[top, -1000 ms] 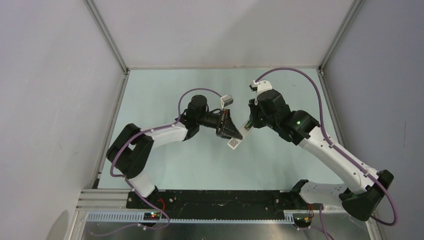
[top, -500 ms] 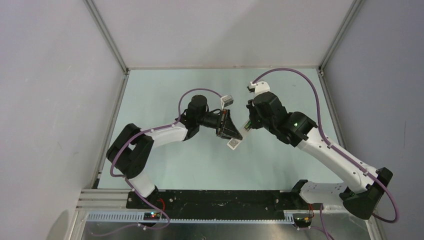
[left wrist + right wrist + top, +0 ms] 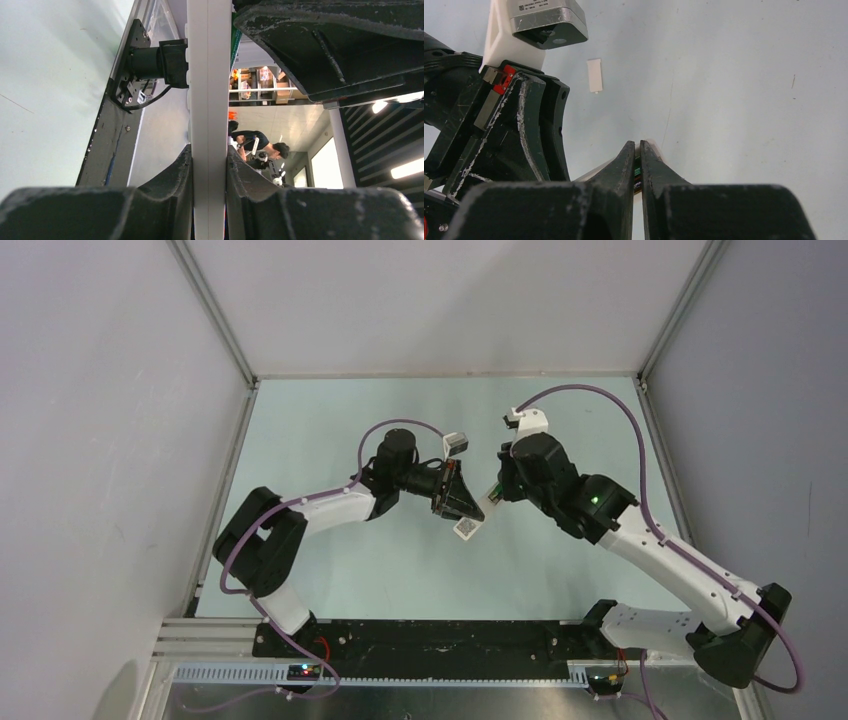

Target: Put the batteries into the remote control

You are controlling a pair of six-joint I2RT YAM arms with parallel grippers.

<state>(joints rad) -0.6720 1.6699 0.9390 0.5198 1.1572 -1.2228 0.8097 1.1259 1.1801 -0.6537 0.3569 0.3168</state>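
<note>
My left gripper (image 3: 460, 503) (image 3: 209, 150) is shut on the remote control (image 3: 470, 522) (image 3: 209, 75), a slim white bar held edge-on above the table. My right gripper (image 3: 497, 490) (image 3: 637, 145) has its jaws almost together, tips pressed at the remote's far end (image 3: 651, 146). A dark greenish battery (image 3: 637, 175) shows in the thin gap between the right fingers, against the remote's white body. I cannot tell whether it is pinched or lies in the recess. The second battery is out of view.
A small flat white cover piece (image 3: 594, 75) lies on the pale green table (image 3: 330, 440) beyond the left gripper's body (image 3: 519, 130). The right gripper's dark bulk (image 3: 325, 45) hangs close over the remote. Grey walls enclose the table on three sides.
The right wrist has shifted slightly right and down at the remote's far end. The left gripper has edged a little left with the remote. The left grip looks the same; the right gripper has closed further.
</note>
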